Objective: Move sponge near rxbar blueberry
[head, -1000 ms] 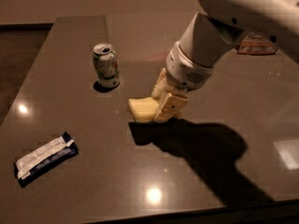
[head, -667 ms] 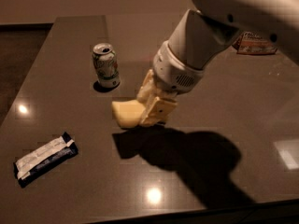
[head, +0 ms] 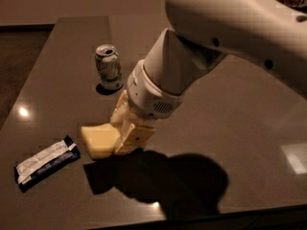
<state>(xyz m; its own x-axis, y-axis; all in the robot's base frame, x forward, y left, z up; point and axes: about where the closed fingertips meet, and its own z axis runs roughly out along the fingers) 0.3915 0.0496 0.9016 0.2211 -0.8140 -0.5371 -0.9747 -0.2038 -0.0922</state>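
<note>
The pale yellow sponge (head: 98,140) is held in my gripper (head: 122,137), just above the dark table and a little right of the rxbar blueberry (head: 46,162). The bar is a dark wrapper with a white label, lying slantwise near the table's front left. My cream fingers (head: 132,135) are shut on the sponge's right end, and the arm reaches down from the upper right. The sponge's right part is hidden by the fingers.
A green-and-white soda can (head: 109,66) stands upright behind the gripper, at the back left. The table's front edge (head: 201,217) runs close below the arm's shadow. The left edge (head: 29,80) borders dark floor.
My gripper has carried the sponge left and toward the front of the table, from beside the can to close by the bar. The can and bar have not moved.
</note>
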